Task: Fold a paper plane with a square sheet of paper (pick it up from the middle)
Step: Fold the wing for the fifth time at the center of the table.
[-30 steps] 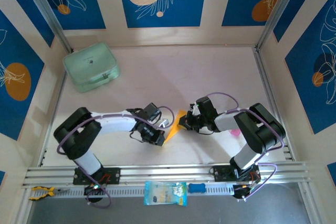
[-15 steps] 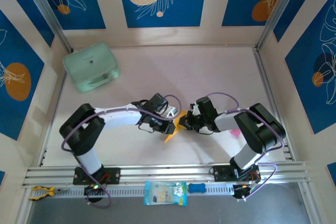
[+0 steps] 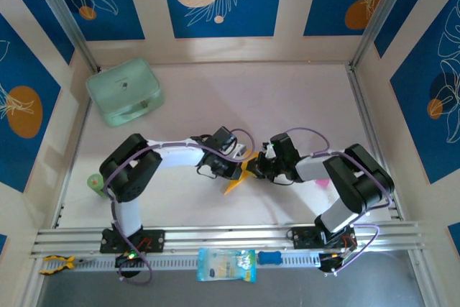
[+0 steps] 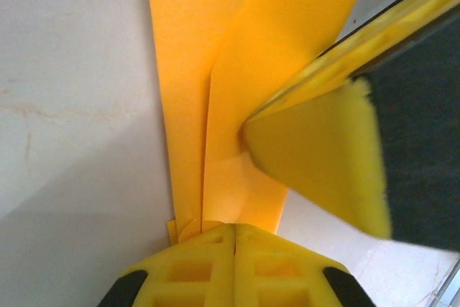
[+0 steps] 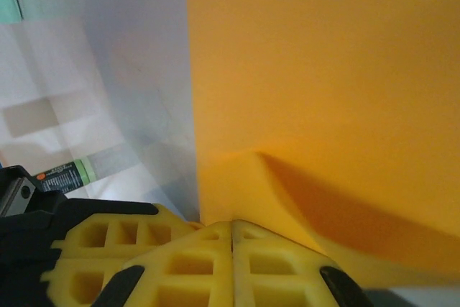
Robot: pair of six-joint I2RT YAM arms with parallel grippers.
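At centre, arms meet on paper (image 3: 235, 182).

Centre: paper plane (image 3: 233, 185) between left gripper (image 3: 243, 168) and right gripper (image 3: 254, 170); case (image 3: 124, 91) far back-left; packet (image 3: 226, 264) on front rail (image 3: 172, 258)

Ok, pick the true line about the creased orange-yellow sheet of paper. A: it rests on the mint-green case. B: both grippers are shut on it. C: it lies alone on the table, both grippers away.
B: the left gripper and the right gripper each show closed yellow fingers pinching the creased orange-yellow sheet of paper.
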